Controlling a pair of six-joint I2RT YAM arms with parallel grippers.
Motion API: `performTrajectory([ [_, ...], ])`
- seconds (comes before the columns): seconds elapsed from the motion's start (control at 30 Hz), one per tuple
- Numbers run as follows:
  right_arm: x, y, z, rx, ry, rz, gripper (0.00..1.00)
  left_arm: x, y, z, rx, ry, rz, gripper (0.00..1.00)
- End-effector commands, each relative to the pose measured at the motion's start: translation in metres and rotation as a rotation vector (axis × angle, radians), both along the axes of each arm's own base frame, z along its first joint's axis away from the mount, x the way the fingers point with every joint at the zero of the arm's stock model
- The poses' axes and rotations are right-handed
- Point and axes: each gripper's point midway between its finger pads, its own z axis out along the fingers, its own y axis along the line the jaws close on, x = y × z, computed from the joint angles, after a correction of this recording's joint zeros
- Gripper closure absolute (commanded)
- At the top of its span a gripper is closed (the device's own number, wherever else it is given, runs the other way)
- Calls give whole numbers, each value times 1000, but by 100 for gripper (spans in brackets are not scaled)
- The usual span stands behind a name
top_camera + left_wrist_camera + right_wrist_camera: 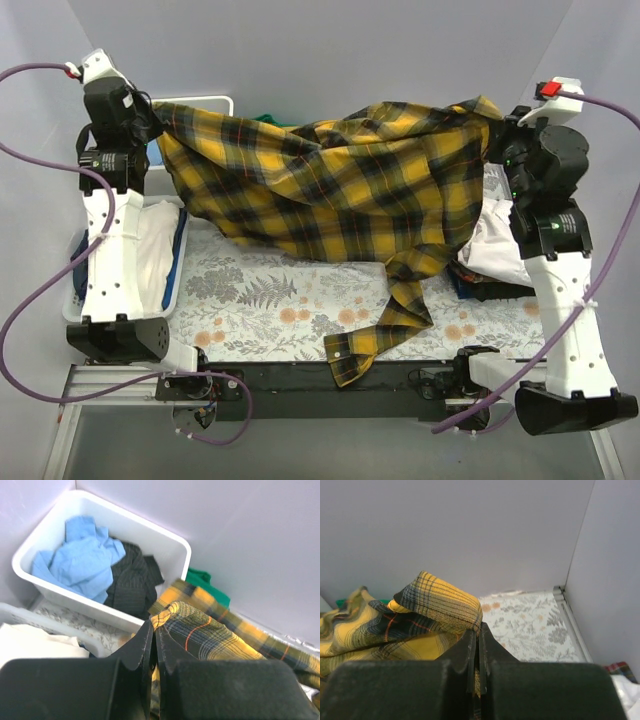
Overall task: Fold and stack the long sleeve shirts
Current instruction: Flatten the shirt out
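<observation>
The enclosure is built from plain, pale grey-lavender panels: back wall [330,50], left wall [30,110] and right wall [605,40]. A metal strip [572,622] runs along the base of the right wall. The bench [270,305] has a white cover printed with grey ferns and orange flowers. A black rail [330,378] and aluminium framing [70,425] border its near edge. Lighting is even and diffuse.

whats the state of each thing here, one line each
left tool: shut on a corner of the plaid shirt
right tool: shut on another corner
plaid shirt: held up, spread between both tools, unfolded, sleeve trailing onto the table
white bin: open, holding blue cloth and black cloth
green cloth: mostly hidden behind plaid shirt
</observation>
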Motion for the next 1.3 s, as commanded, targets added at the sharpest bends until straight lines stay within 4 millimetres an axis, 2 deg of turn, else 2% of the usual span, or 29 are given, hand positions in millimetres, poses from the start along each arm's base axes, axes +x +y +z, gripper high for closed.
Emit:
performTrajectory([
  [0.0,-60,-9,131,-16,-403,-2,99,-57,12,96,60,-233,57,100],
  [0.1,-99,-11,174,-29,-529,6,99,-73,8,125,62,-306,42,100],
  [0.2,-131,-10,198,-44,-613,25,99,-94,3,156,69,-382,20,100],
  [0.23,-148,-11,208,-46,-655,29,99,-101,2,165,70,-403,21,100],
  [0.27,-157,-11,213,-53,-679,31,99,-115,3,180,76,-445,29,100],
  [0.33,-176,-14,227,-56,-741,24,99,-130,5,197,94,-494,46,100],
  [0.4,-184,-17,235,-49,-772,11,99,-148,14,213,103,-541,106,100],
  [0.47,-186,-15,242,-54,-808,17,99,-152,20,216,126,-549,137,100],
  [0.5,-183,-15,242,-57,-808,18,99,-147,20,212,127,-536,136,100],
  [0.57,-162,-14,235,-61,-769,11,99,-131,20,202,123,-506,125,100],
  [0.6,-145,-12,228,-62,-737,9,99,-110,16,189,117,-464,96,100],
  [0.7,-111,-10,211,-56,-673,7,99,-76,11,170,89,-415,58,100],
  [0.73,-90,-7,202,-55,-637,11,99,-55,10,159,81,-385,46,100],
  [0.8,-69,-5,194,-51,-606,9,99,-31,8,148,52,-369,29,100],
  [0.83,-47,-4,184,-53,-570,4,99,-7,5,137,41,-359,3,100],
  [0.87,-36,-4,182,-48,-560,-8,99,3,2,134,8,-367,-11,100],
  [0.9,-16,-3,179,-43,-541,-13,99,14,0,130,-10,-373,-24,100],
  [0.93,-6,-3,178,-42,-533,-17,99,25,-5,136,-33,-410,-57,100],
  [0.97,1,-2,182,-31,-541,-16,99,45,-4,127,-53,-404,-70,100],
  [1.0,21,-1,175,-26,-520,-19,99,56,-6,126,-103,-421,-85,100],
  [1.03,21,-3,187,-18,-548,-24,99,62,-9,137,-122,-473,-119,100],
  [1.07,25,-2,192,-4,-566,-17,99,78,-5,129,-145,-470,-125,100],
  [1.1,37,-2,191,-1,-559,-14,99,84,-1,132,-168,-493,-123,100],
  [1.13,30,-2,208,1,-601,-5,99,86,-12,139,-204,-520,-196,100],
  [1.17,29,-1,213,3,-615,0,99,84,-9,152,-210,-555,-205,100],
  [1.2,26,-2,221,5,-635,-1,99,87,-8,153,-215,-560,-219,100],
  [1.27,14,-2,233,0,-675,4,99,81,-6,164,-198,-589,-234,100],
])
